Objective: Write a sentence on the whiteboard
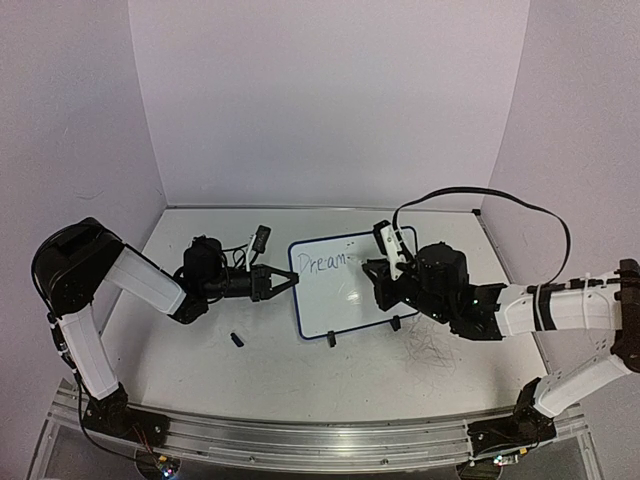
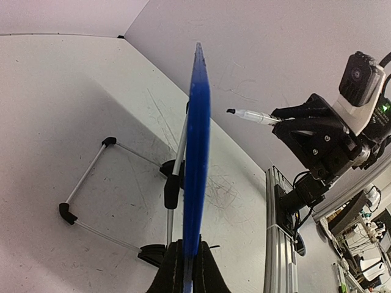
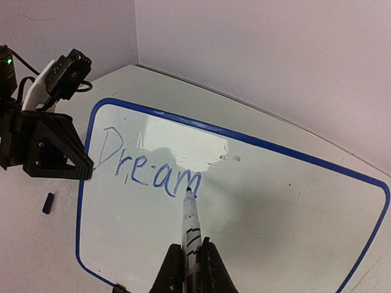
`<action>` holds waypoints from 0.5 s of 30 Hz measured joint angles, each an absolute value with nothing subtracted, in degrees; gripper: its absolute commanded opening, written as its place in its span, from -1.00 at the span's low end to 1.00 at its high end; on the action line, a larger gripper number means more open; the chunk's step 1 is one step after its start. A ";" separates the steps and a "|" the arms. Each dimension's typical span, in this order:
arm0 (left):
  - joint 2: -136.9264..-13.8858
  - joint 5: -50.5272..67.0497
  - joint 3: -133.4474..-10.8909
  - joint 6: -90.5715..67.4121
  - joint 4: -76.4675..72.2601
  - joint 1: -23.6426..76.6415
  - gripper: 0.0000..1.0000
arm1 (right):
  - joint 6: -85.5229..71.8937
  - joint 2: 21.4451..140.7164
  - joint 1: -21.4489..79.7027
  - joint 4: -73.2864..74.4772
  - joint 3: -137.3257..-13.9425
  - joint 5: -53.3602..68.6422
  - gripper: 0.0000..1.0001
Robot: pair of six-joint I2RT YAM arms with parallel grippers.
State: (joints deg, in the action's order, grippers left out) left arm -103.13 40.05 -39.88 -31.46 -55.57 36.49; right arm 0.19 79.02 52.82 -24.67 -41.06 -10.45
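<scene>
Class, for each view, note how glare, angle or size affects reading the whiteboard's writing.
Right wrist: a glare patch lies on the whiteboard above the writing, letters sharp. Left wrist: whiteboard seen edge-on, no writing shows. Top: writing small and faint.

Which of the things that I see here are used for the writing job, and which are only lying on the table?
In use: whiteboard; blue writing "Dream" on it; marker in the right gripper; left gripper clamping the board's edge.
Lying about: small dark cap; grey scribbles on the tabletop.
</scene>
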 measured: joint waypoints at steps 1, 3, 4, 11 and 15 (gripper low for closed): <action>-103.13 39.94 -39.88 -31.46 -55.57 36.58 -1.00 | -0.24 79.28 52.82 -24.68 -41.10 -11.33 -1.00; -103.13 39.86 -39.88 -31.46 -55.57 36.69 -1.00 | -0.87 79.73 52.80 -24.69 -41.12 -12.66 -1.00; -103.13 39.86 -39.88 -31.46 -55.57 36.71 -1.00 | -1.16 79.84 52.80 -24.63 -41.12 -13.00 -1.00; -103.13 39.83 -39.88 -31.44 -55.55 36.73 -1.00 | -1.95 81.53 52.77 -24.84 -41.87 -13.79 -1.00; -103.13 39.86 -39.88 -31.44 -55.55 36.75 -1.00 | -2.00 82.49 52.77 -25.13 -42.01 -14.30 -1.00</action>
State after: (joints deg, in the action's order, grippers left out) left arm -103.13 39.86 -39.88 -31.44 -55.55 36.75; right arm -2.00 82.49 52.77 -25.13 -42.01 -14.30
